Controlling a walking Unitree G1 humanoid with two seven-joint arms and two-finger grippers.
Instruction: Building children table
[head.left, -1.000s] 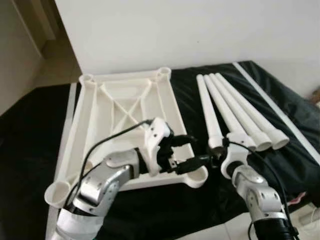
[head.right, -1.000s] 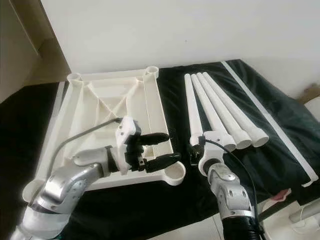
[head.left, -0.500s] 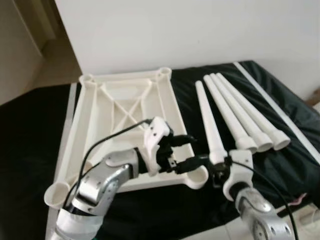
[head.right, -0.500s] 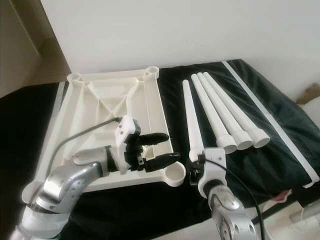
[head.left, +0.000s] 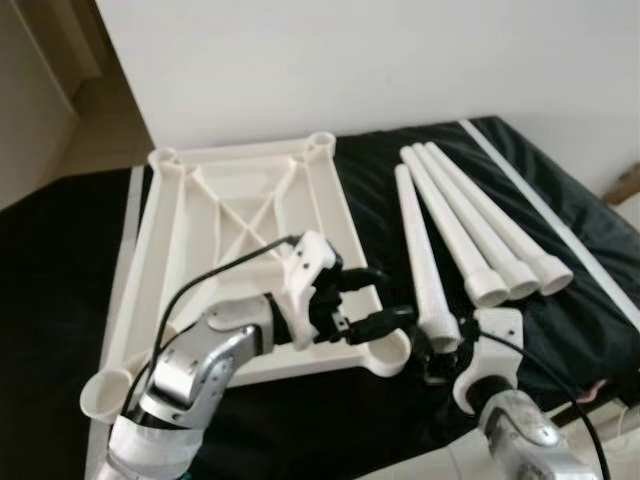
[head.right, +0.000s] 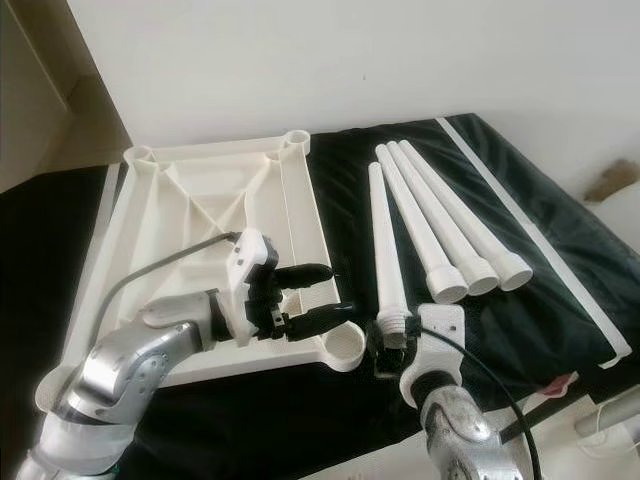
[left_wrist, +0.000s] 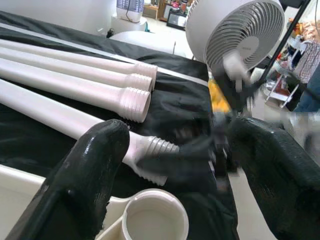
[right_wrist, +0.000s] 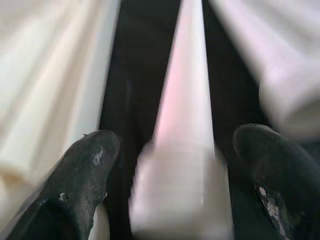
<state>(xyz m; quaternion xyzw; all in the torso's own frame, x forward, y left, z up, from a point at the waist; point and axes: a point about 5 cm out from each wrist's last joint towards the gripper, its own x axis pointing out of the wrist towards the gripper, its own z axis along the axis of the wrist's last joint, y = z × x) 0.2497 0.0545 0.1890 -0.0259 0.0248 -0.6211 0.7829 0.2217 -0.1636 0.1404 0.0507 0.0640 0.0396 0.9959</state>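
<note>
Right pincer sits at the threaded end of 1 white tapered plastic table leg; its fingers are spread, 1 on each side of the leg, and contact cannot be confirmed from the blurred wrist view. That leg lies on the black cloth-covered surface, apart from the 3 remaining white legs, which lie side by side further to the right. Left pincer hovers with fingers spread just above the near right corner of the upturned cream plastic tabletop, beside its round corner socket. The leg's threaded end lies just beside that socket. Judgement: the step in hand is taking up the first leg for fitting into the corner socket; no leg is yet fitted. To do it well, the right pincer should close squarely just behind the threads, lift the leg upright without dragging the cloth, and centre the thread over the socket before turning. The left pincer could steady the tabletop rim against shifting.
</note>
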